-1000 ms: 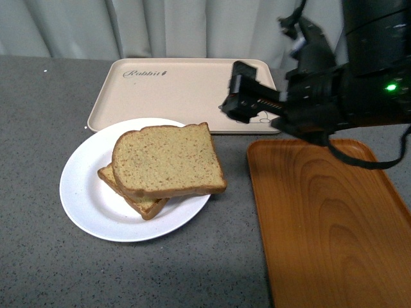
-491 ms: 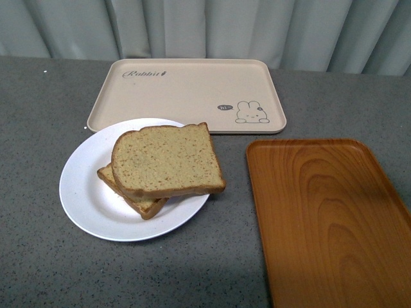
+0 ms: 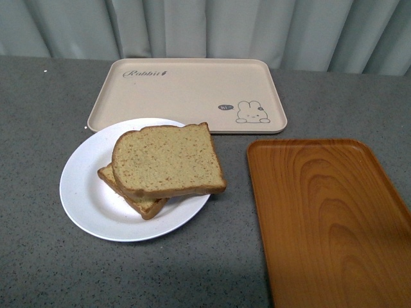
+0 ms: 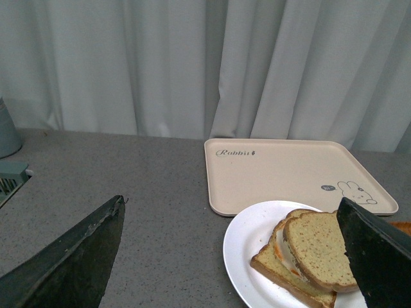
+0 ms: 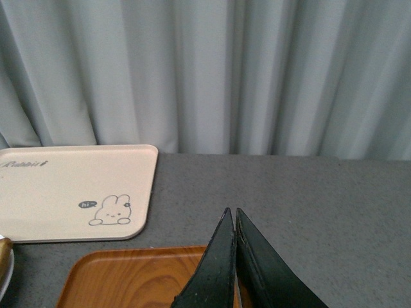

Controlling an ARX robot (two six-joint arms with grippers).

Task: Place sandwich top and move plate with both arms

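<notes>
Sandwich top: lies flat on a lower slice, turned a little off it so that the lower slice's corner sticks out at 7 o'clock; its edge at 3 o'clock reaches just past the plate's rim.
Plate: white and round, on the grey table; sits at 9 o'clock from the middle of the front view; its rim at 12 o'clock is just beside the beige tray, and whether they touch I cannot tell.
Filling: a pale and orange layer shows between the two slices in the left wrist view.
Rabbit-print tray: at 12 o'clock, bare, near the curtain.
Orange wood-grain tray: at 4 o'clock, bare, apart from the plate.
Left gripper: jaws spread wide, the dark fingers far apart, nothing between them; plate and sandwich lie ahead of it, untouched.
Right gripper: fingers pressed together along their length, nothing held; it hangs over the orange tray's far edge.
</notes>
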